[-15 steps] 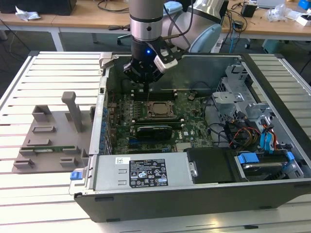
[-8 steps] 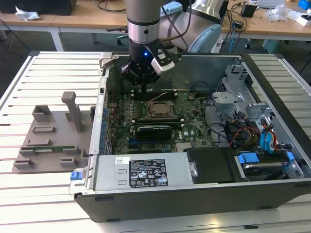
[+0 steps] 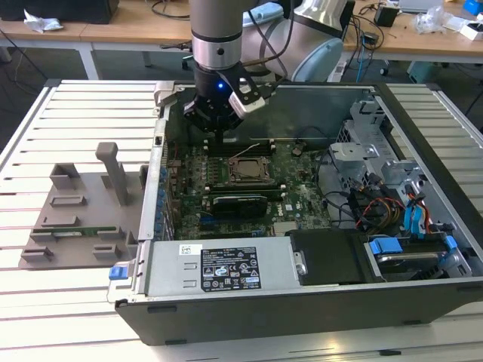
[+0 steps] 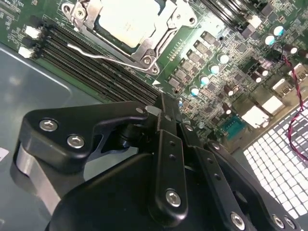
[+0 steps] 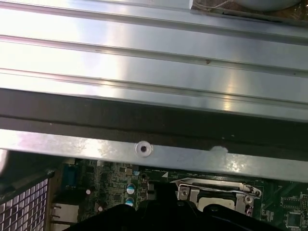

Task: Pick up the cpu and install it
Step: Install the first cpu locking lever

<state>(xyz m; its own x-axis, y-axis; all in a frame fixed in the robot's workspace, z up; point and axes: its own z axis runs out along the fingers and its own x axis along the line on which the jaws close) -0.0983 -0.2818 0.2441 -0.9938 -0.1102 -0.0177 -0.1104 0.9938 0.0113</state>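
The cpu (image 3: pixel 245 172) lies flat in the motherboard socket, its pale silvery top showing inside the metal frame in both wrist views (image 4: pixel 126 19) (image 5: pixel 216 195). A thin wire lever (image 4: pixel 96 54) runs along the socket frame. My gripper (image 3: pixel 219 139) hangs low inside the open computer case, just behind the socket and over the black memory slots (image 4: pixel 91 72). Its black fingers (image 4: pixel 168 139) come together at the tips, and the gripper (image 4: pixel 166 99) is shut with nothing visibly between them. It stands apart from the cpu.
The case's metal wall (image 5: pixel 154 110) rises close behind the gripper. A drive cage (image 3: pixel 362 162) and cables (image 3: pixel 377 207) fill the exterior view's right. The power supply (image 3: pixel 219 265) is at the front. A grey fixture (image 3: pixel 75 211) with upright posts and a green memory stick (image 3: pixel 75 230) lies outside the case at the left.
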